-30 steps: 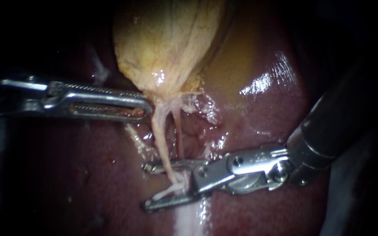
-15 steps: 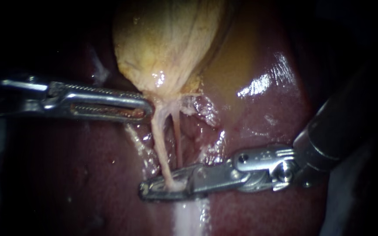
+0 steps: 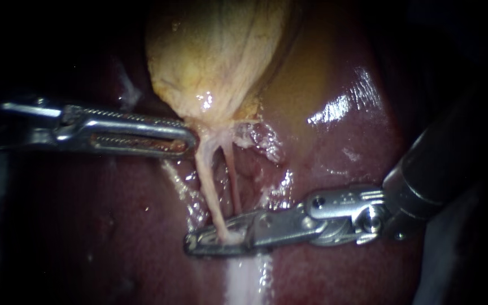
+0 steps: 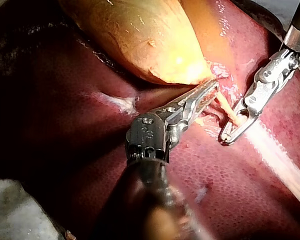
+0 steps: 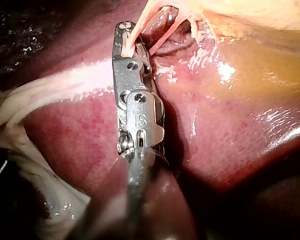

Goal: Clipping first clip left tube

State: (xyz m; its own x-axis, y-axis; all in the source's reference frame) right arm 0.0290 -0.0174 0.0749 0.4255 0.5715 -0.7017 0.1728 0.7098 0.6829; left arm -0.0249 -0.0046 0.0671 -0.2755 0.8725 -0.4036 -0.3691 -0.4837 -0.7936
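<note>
Clamped together where a second ago they gaped, the jaws of your right instrument (image 3: pixel 194 243) now grip the left tube (image 3: pixel 209 186) at its near end, low against the liver (image 3: pixel 340 141). Reading from the left: your left instrument (image 3: pixel 190 141) comes in level, its jaws clenched on tissue at the neck of the gallbladder (image 3: pixel 216 51). That hold looks meant to keep the neck drawn up and the tubes below it stretched straight. The left tube, the thicker of the two, runs taut from the neck toward the near side and ends between the right instrument's closed jaws. The thinner right tube (image 3: pixel 234 186) lies just beside it, and in the right wrist view it appears to pass outside the jaws. That separation is probably why the jaws sit so far down the tube. The right instrument's shaft enters from the right, nearly crosswise to the tube. No clip shows apart from the jaws, so you cannot yet tell whether one is seated.
</note>
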